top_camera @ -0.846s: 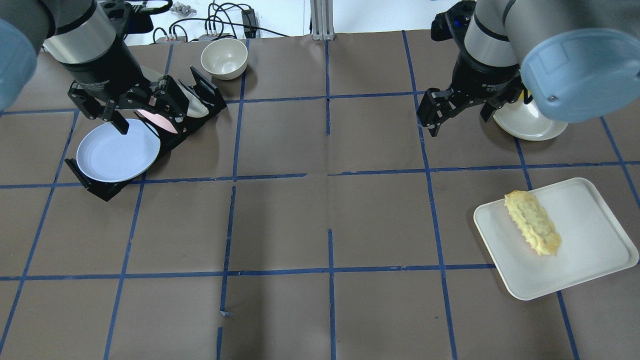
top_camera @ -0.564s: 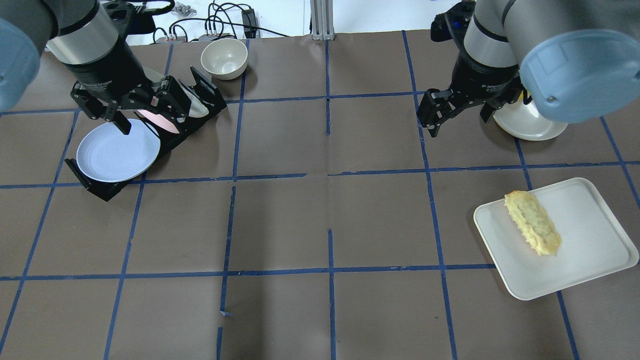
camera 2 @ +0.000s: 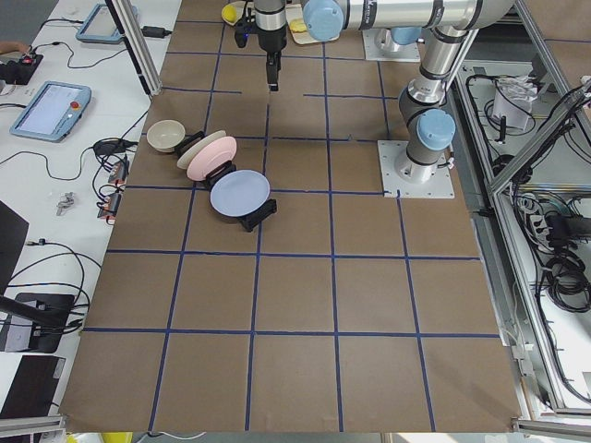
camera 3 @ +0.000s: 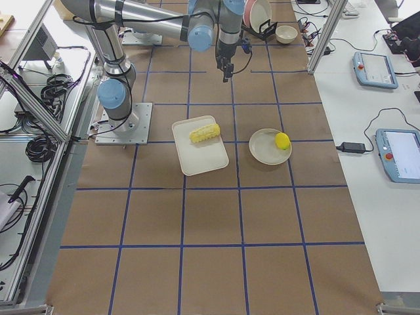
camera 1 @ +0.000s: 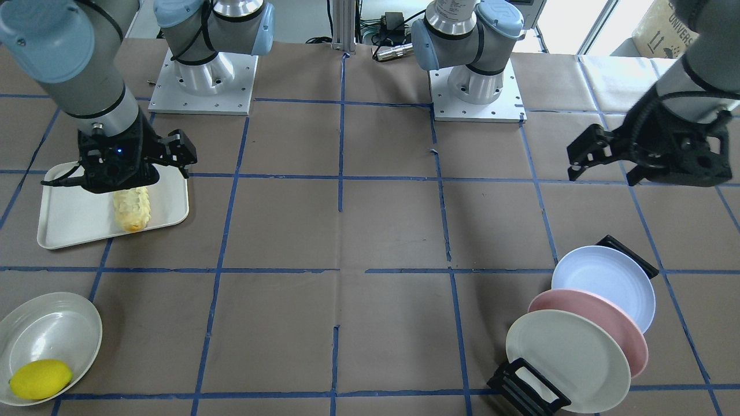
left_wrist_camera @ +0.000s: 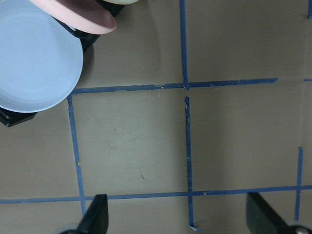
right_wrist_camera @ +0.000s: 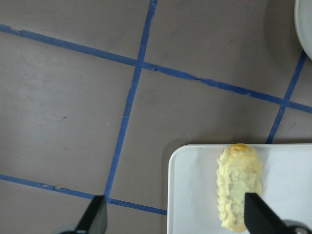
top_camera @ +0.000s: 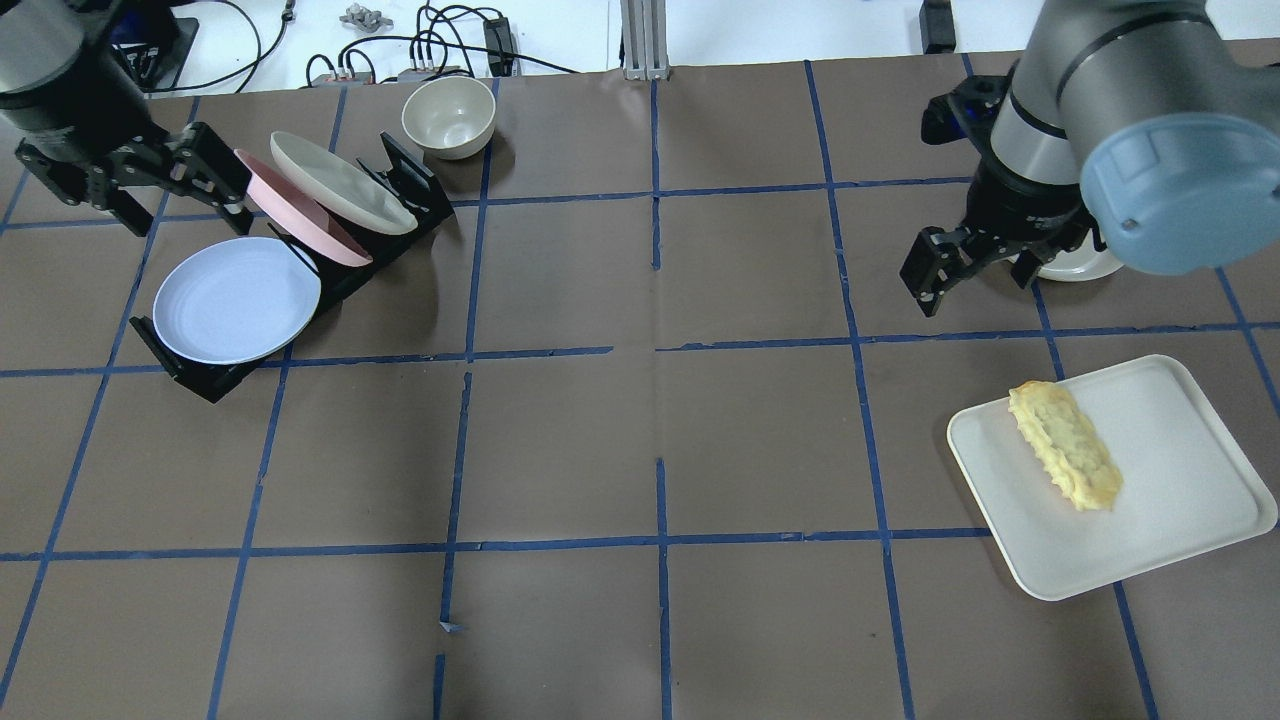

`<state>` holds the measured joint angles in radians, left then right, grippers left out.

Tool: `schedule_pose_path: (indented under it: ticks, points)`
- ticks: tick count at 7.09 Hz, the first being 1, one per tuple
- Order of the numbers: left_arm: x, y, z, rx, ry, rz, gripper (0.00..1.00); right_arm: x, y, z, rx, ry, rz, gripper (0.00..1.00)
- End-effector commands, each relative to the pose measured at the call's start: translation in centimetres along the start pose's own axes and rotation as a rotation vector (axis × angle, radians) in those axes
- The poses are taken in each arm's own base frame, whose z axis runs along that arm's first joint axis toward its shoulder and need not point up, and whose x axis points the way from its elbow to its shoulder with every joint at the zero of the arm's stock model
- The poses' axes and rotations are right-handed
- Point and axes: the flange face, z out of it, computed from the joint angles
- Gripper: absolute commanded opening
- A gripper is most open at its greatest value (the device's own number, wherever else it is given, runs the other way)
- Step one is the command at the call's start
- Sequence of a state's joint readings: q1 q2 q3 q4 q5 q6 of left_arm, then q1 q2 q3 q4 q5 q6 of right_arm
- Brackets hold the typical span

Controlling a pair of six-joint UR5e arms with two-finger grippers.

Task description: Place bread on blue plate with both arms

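The bread (top_camera: pixel 1065 445) lies on a white tray (top_camera: pixel 1190 490) at the front right; it also shows in the front view (camera 1: pixel 132 209) and the right wrist view (right_wrist_camera: pixel 239 192). The blue plate (top_camera: pixel 236 300) leans in the front slot of a black rack (top_camera: pixel 405 175) at the back left, and shows in the left wrist view (left_wrist_camera: pixel 34 63). My left gripper (top_camera: pixel 185 215) is open and empty, raised just behind and left of the rack. My right gripper (top_camera: pixel 975 285) is open and empty, raised behind the tray's left corner.
A pink plate (top_camera: pixel 300 215) and a cream plate (top_camera: pixel 345 185) stand in the rack behind the blue one. A cream bowl (top_camera: pixel 448 115) sits at the back. A cream plate (camera 1: pixel 58 323) with a lemon (camera 1: pixel 40 378) lies past the tray, largely hidden overhead by my right arm.
My left gripper has moved off the blue plate and rack, to the left and back. My right gripper has moved right and forward, nearer the tray. Both stay open.
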<state>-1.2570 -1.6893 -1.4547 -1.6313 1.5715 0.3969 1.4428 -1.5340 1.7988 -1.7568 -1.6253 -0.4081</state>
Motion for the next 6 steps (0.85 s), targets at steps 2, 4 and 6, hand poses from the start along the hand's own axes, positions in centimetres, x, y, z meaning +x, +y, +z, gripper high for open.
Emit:
schedule_pose_path:
  ticks: [2,4,6]
  points:
    - [-16.3,-6.1,6.2,-0.052,0.060,0.066,1.00,8.2,4.9,10.8,0.139,0.089,-0.222,0.99]
    - [-24.3,-9.0,14.9,-0.095,0.179,0.085,1.00,7.6,7.2,14.6,0.206,0.164,-0.259,0.99]
    - [-26.2,-10.6,20.7,-0.133,0.249,0.076,1.00,8.5,8.3,16.4,0.182,0.144,-0.248,0.99]
